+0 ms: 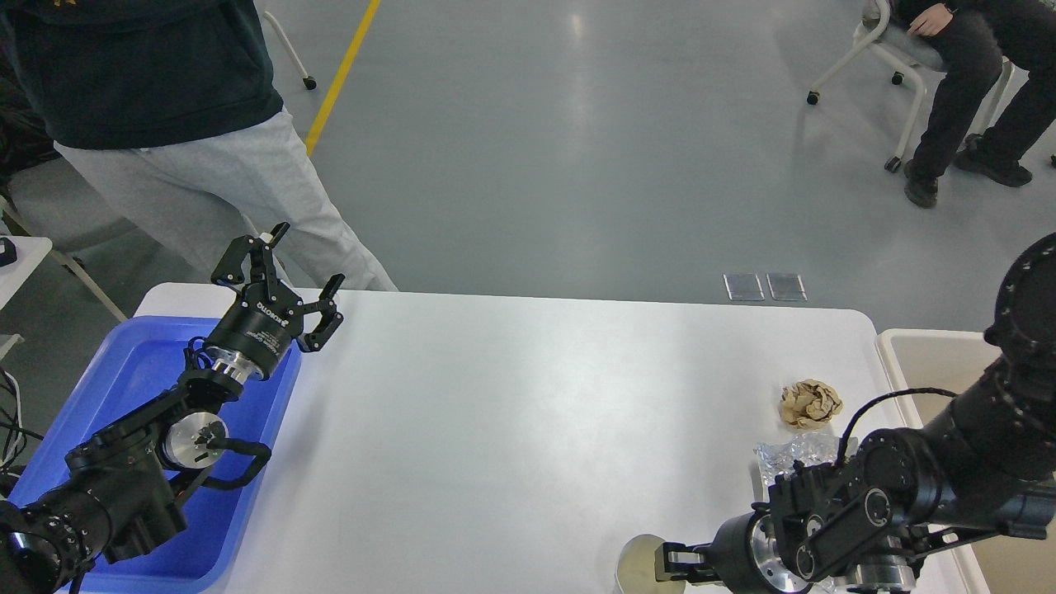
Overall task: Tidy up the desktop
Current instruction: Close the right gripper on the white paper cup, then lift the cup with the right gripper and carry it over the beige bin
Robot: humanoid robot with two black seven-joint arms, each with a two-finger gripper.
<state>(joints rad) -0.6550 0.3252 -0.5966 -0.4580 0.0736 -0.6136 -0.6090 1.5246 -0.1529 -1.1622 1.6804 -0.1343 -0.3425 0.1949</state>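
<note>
Your left end effector [285, 272] hangs released, fingers spread, over the blue tray [124, 388]. White worktop [511, 412] spans the middle. Crumpled brown paper [810, 403] and foil scrap [796, 454] lie far right. Right end effector [670, 561]: grip unclear, at a pale cup [639, 565]; you could tip it.

We note the worktop [511, 412] smooth, white, faintly glossy; blue tray [132, 371] glossy plastic; brown ball [810, 403] crumpled matt paper; wrapper [796, 455] crinkled, shiny film.

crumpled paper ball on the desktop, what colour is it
Light brown, kraft-paper tan. The crumpled paper ball shows best in the head view, on the white desktop.
</note>
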